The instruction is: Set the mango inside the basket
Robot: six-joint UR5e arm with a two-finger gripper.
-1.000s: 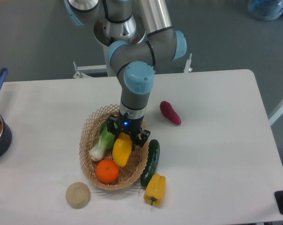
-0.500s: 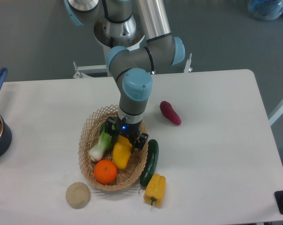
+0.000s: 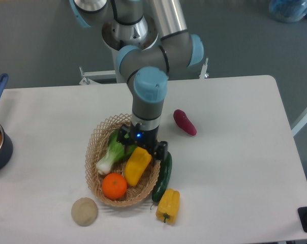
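Pincer [image 3: 143, 147] low over basket [image 3: 95, 147], black fingers close at mango's upper end; spread or pinching mango: cannot tell.

Risk: mango [image 3: 136, 164] slides toward near rim, bumps orange [image 3: 115, 186] just below-left; snag on wicker if lifted carelessly.

Mango: glossy yellow-orange, elongated, tilted, lying inside basket directly below pincer, beside greens [image 3: 111, 154].

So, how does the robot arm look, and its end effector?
The arm is built of silver-grey metal tubes with rounded joints that carry light blue caps. Its wrist section is dark grey. The end effector is black and compact, with a small blue light glowing on its body. No loose cables or printed markings can be seen.
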